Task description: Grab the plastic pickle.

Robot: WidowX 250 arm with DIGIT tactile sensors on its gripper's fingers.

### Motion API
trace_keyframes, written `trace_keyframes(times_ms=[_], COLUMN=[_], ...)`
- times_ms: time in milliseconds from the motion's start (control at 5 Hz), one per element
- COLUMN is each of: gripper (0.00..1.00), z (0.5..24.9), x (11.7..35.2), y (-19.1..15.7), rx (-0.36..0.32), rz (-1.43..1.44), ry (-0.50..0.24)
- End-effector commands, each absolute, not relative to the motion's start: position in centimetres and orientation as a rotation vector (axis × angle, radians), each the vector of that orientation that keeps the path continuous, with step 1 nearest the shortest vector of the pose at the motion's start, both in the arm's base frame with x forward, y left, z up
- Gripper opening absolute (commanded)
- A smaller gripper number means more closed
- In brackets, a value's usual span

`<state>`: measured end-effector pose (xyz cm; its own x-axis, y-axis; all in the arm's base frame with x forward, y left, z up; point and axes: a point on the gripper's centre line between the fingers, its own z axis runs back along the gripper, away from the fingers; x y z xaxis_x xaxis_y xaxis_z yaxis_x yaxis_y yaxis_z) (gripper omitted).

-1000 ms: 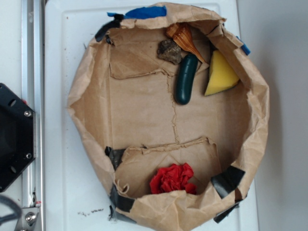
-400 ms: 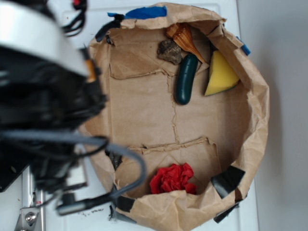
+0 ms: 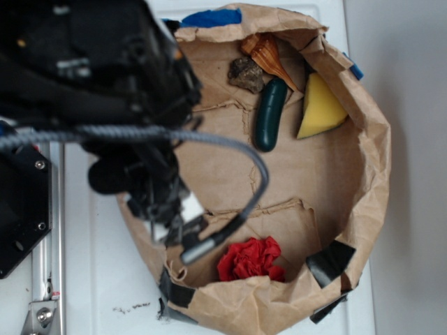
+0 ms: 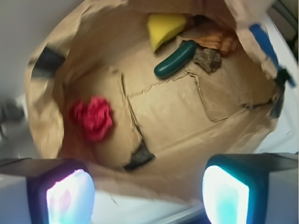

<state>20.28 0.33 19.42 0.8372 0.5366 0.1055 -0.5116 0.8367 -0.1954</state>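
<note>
Green plastic pickle (image 3: 270,114) unobstructed | arm (image 3: 105,84) hides bag's (image 3: 363,209) left wall

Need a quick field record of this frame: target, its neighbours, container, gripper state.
target: plastic pickle, lying free on the bag floor
neighbours: yellow wedge to one side, brown rock-like piece near its end
other: red crumpled item at the opposite side
container: brown paper bag, open top
gripper: gripper open, holding nothing, over the bag's rim, far from the pickle
</note>
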Motion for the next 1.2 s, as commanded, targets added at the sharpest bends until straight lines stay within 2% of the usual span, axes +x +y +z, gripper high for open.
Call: trace_keyframes(times_ms=[0,200,600,800,1000], gripper=[1.00,1.00,1.00,1.00,1.00], z=[21.9,21.9,12.0,9.8,8.4], x=[20.0,20.0,24.2,25.3,26.0], y=[1.1,1.1,5.3,5.4,5.4], rx=[-0.268,-0.268,-0.128,-0.080,-0.046], rz=[0.647,0.647,0.777,0.800,0.824], ry=[-0.123,-0.123,-0.019,-0.017,-0.060])
